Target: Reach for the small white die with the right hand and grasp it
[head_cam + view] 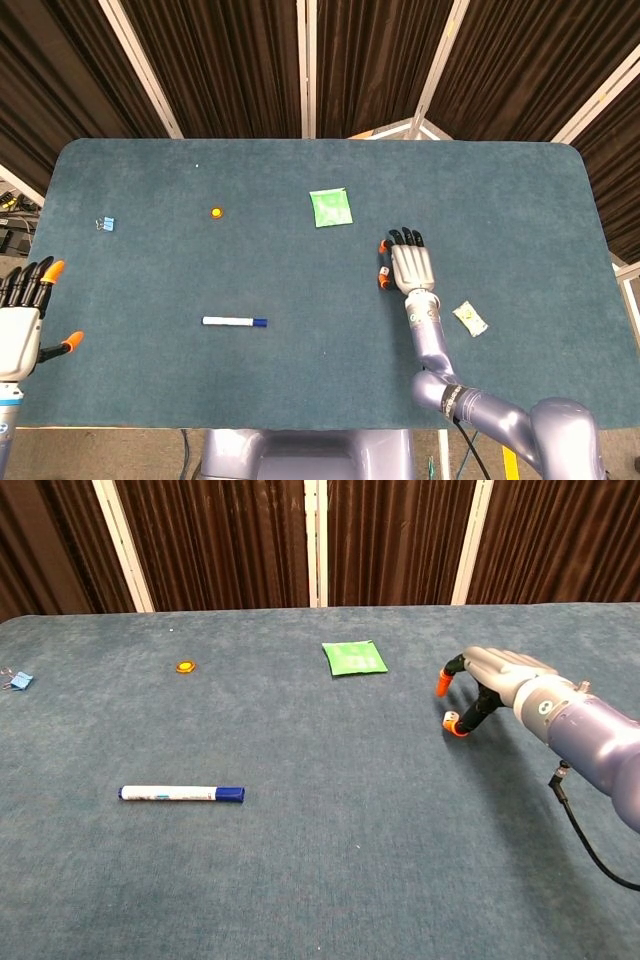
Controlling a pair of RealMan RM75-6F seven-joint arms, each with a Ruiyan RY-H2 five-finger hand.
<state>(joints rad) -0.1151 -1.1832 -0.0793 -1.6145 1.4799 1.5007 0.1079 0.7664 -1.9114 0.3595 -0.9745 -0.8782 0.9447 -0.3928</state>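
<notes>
We have our right hand [478, 685] down at the small white die [450, 718], its orange-tipped thumb touching the die and another finger arched above. We judge the reach done, the pinch not closed. The die sits at four o'clock from the green packet [330, 207], on the felt-like blue surface [150, 260].

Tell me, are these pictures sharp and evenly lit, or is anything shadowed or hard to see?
Head view: even light, sharp, but the table edges bow slightly. Chest view: also sharp, with a soft shadow on the cloth under the right hand; the die is only a small white speck at its fingertips.
</notes>
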